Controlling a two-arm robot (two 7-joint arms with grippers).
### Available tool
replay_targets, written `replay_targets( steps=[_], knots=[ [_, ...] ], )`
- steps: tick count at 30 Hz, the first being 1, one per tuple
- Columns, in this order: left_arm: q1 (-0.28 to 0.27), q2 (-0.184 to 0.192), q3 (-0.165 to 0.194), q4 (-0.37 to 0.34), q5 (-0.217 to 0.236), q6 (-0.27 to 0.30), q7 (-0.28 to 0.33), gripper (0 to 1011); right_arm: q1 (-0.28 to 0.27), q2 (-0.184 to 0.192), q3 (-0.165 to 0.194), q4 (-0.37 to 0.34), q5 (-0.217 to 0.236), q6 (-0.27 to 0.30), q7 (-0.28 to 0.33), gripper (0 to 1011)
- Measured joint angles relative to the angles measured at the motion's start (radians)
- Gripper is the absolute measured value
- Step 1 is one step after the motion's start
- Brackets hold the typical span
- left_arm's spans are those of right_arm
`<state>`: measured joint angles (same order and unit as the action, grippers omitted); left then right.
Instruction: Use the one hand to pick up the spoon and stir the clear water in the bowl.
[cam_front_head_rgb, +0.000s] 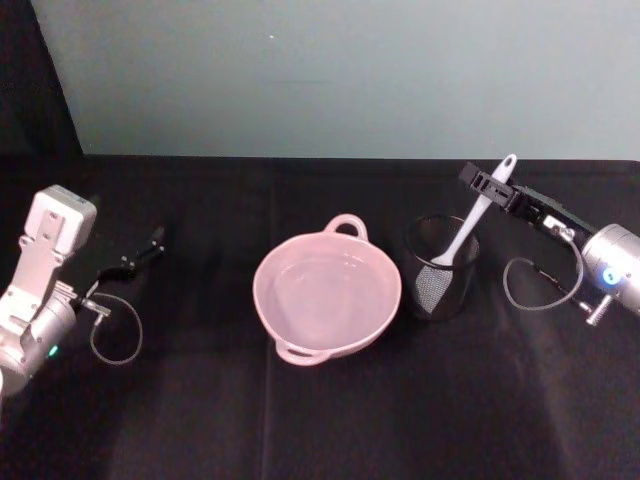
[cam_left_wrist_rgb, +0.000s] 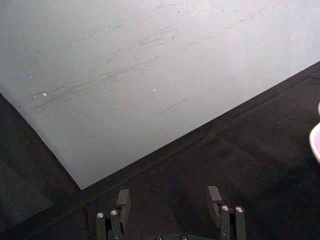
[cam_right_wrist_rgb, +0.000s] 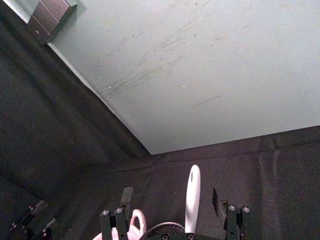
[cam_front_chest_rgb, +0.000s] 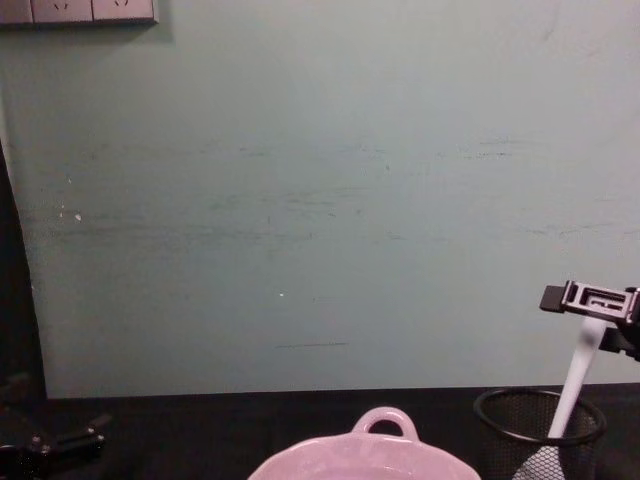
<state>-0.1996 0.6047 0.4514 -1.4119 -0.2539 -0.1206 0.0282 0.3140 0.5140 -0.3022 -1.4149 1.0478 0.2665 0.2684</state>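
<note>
We find the spoon (cam_front_head_rgb: 470, 228) standing head-down in a black wire-mesh cup (cam_front_head_rgb: 440, 290) on the dark bench (cam_front_head_rgb: 200, 420), just to the right of the pink bowl (cam_front_head_rgb: 275, 258). Its handle leans up and to the right. The right claw (cam_right_wrist_rgb: 171, 200) sits high on that handle with its jaws apart, one on each side, and we cannot see either one pressing on the plastic. The left claw (cam_left_wrist_rgb: 169, 200) is parked far left on the bench, jaws also apart. We judge the spoon to be light and stiff, with a smooth, slim handle that could twist or slip between flat jaws. So we would close squarely on the upper handle, just below the hole. We would draw it out along its own lean, since the mesh cup looks light enough to tip or come along. The clear water (cam_front_head_rgb: 325, 300) is barely visible over the pink, and the bowl is ceramic, so we would stir gently.
</note>
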Motion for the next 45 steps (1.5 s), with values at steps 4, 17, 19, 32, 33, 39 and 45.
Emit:
replay_targets(
  steps=[4,17,19,32,33,39,45],
  knots=[
    [0.000,0.000,0.000,0.000,0.000,0.000,0.000,1011,0.007,0.000,-0.008,0.007,0.005,-0.011,-0.007,1002],
    [0.000,0.000,0.000,0.000,0.000,0.000,0.000,1011,0.009,0.001,-0.010,0.009,0.007,-0.017,-0.010,1002],
    [0.000,0.000,0.000,0.000,0.000,0.000,0.000,1011,0.008,0.001,-0.010,0.008,0.007,-0.016,-0.010,1002],
    [0.000,0.000,0.000,0.000,0.000,0.000,0.000,1011,0.007,0.001,-0.008,0.007,0.007,-0.014,-0.010,684],
    [0.000,0.000,0.000,0.000,0.000,0.000,0.000,1011,0.007,0.001,-0.008,0.007,0.007,-0.013,-0.010,664],
    [0.000,0.000,0.000,0.000,0.000,0.000,0.000,1011,0.007,0.001,-0.008,0.006,0.007,-0.013,-0.010,484],
    [0.000,0.000,0.000,0.000,0.000,0.000,0.000,1011,0.007,0.001,-0.008,0.006,0.007,-0.013,-0.010,260]
  ],
)
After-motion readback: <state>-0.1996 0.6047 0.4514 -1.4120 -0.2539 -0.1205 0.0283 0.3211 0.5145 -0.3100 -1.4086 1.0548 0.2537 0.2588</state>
